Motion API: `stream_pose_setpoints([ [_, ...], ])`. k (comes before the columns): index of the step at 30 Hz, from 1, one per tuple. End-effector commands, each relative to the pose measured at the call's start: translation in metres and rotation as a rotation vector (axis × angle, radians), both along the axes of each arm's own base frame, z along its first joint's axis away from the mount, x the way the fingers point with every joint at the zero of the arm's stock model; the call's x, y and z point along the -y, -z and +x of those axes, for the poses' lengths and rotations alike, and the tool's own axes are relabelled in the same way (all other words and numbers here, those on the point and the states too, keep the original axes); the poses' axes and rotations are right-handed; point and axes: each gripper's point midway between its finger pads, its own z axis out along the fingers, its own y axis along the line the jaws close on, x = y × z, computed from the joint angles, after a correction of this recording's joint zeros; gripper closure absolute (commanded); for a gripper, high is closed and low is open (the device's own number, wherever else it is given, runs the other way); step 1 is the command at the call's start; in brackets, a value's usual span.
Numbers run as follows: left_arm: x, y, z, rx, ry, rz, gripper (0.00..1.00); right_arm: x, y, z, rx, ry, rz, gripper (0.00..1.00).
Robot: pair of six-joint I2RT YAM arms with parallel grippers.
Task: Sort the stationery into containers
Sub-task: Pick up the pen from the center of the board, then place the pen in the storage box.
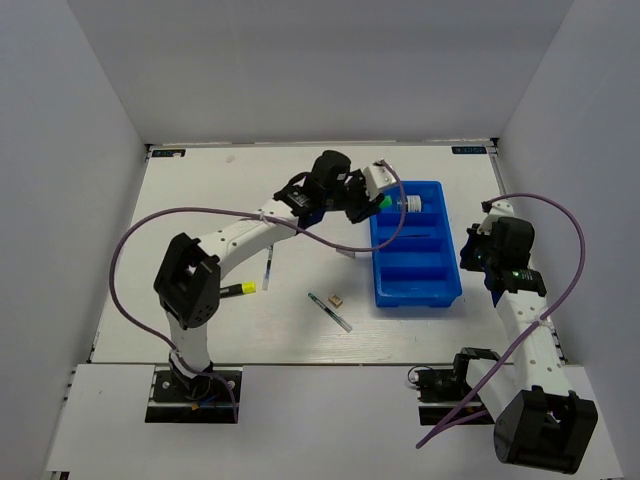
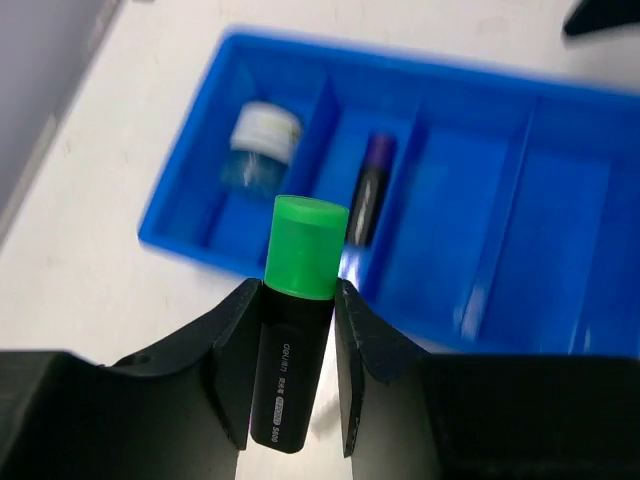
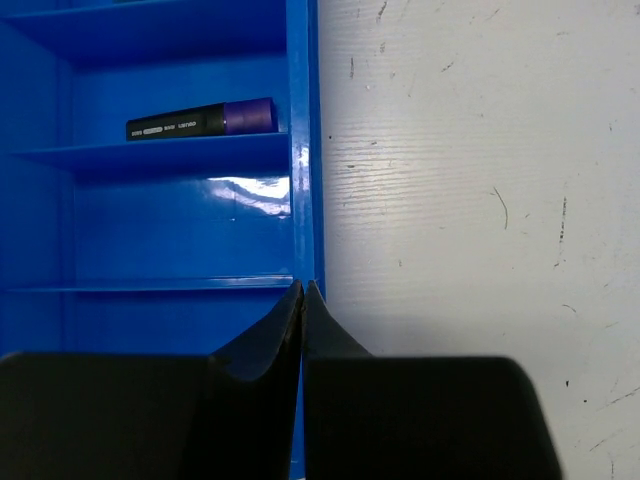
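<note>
Left claw (image 2: 297, 292) grasping green-capped marker (image 2: 305, 248); right claw (image 3: 302, 292) clenched; white table (image 1: 285, 338), grey walls (image 1: 320, 70).

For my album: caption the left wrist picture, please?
Left gripper holds a green-capped marker near the blue tray, which contains a purple-capped marker and a small container.
</note>
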Motion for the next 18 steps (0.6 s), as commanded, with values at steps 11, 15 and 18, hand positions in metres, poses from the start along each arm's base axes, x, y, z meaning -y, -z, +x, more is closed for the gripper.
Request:
stream_pose_setpoints([
  [11,0.103,-0.024,0.033,-0.012,0.041,-0.308,1.0,0.001,-0.012,0.002,0.038,0.006,-0.004,1.0],
  [15,0.11,0.0,0.043,-0.011,0.009,-0.288,1.0,0.001,-0.012,0.003,0.039,0.008,-0.002,1.0],
  [18,0.11,0.009,0.05,-0.013,-0.009,-0.279,0.97,0.002,-0.013,0.004,0.042,0.006,-0.005,1.0],
])
